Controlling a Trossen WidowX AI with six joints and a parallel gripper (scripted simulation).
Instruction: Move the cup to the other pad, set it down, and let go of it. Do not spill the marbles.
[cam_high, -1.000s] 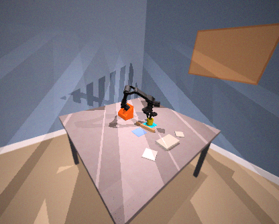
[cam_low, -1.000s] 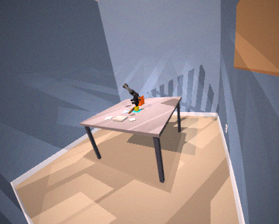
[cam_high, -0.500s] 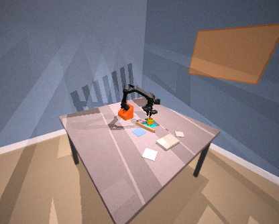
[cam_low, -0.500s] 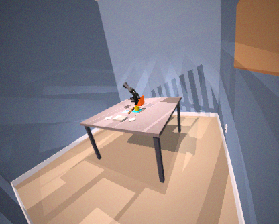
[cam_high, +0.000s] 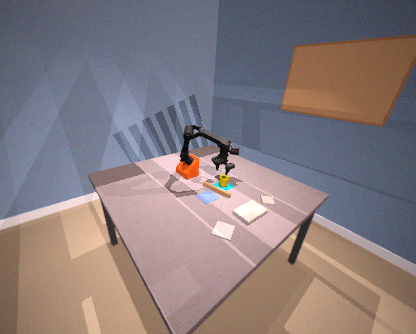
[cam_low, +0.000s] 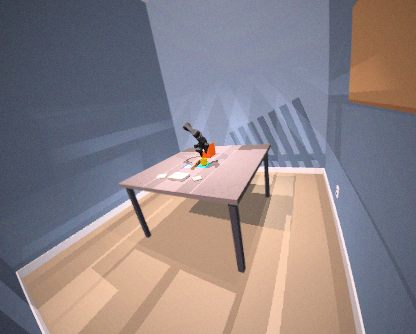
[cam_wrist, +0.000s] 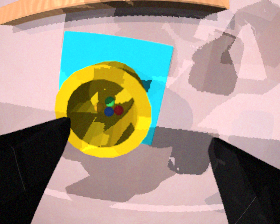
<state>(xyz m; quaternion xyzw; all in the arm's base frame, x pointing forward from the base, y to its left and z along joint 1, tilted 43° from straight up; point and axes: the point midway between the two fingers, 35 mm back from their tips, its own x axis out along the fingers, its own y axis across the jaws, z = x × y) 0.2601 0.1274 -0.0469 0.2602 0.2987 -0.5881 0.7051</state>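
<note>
Gripper (cam_wrist: 140, 160) hangs above the cup (cam_wrist: 103, 108), jaws apart, empty; a careless retreat could tip it, spilling marbles (cam_wrist: 113, 106).

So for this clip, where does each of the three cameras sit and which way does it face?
Top: high, off a table corner, looking down at the whole arm; open gripper above the yellow cup.
Exterior: far across the room, higher than the table, facing the arm by the back wall.
Wrist: on the gripper, looking straight down into the cup with its marbles, on the cyan pad; both fingers frame it, not touching.
Shared: top and wrist both show the cup, the pad and the wooden bar.
</note>
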